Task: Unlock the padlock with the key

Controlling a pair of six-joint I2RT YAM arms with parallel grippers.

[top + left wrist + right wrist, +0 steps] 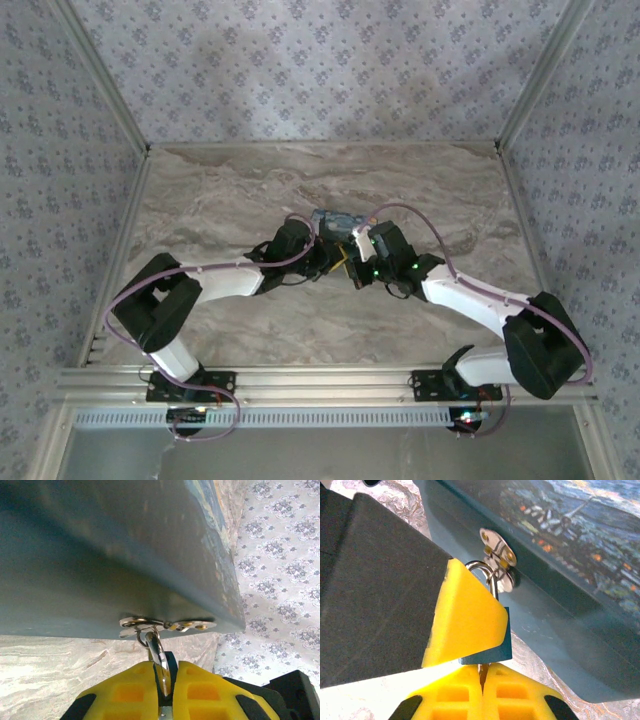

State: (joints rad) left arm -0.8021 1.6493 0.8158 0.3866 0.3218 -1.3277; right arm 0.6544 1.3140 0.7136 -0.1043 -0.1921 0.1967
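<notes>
- The padlock (159, 661) is clamped between the yellow fingers (125, 692) of the left hand (163, 675).
- Its shackle is threaded through the hasp (172, 625) on the blue tin (125, 555).
- The marbled desk (50, 670) is seen beneath, and a patterned wall (280, 580) at right.

— What do we have here besides the job itself?
— We see a blue tin (335, 222) with a painted night sky on top, near the middle of the marbled counter (230, 190).
— And on its side?
— A small silvery hasp (496, 555), fixed to the tin's plain blue wall (its round plate shows two small fixings).
— Around us?
— Grey patterned wallpaper (300, 60) on three sides, metal posts (100, 75) in the corners, and a ribbed aluminium rail (330, 380) along the counter's near edge.
</notes>
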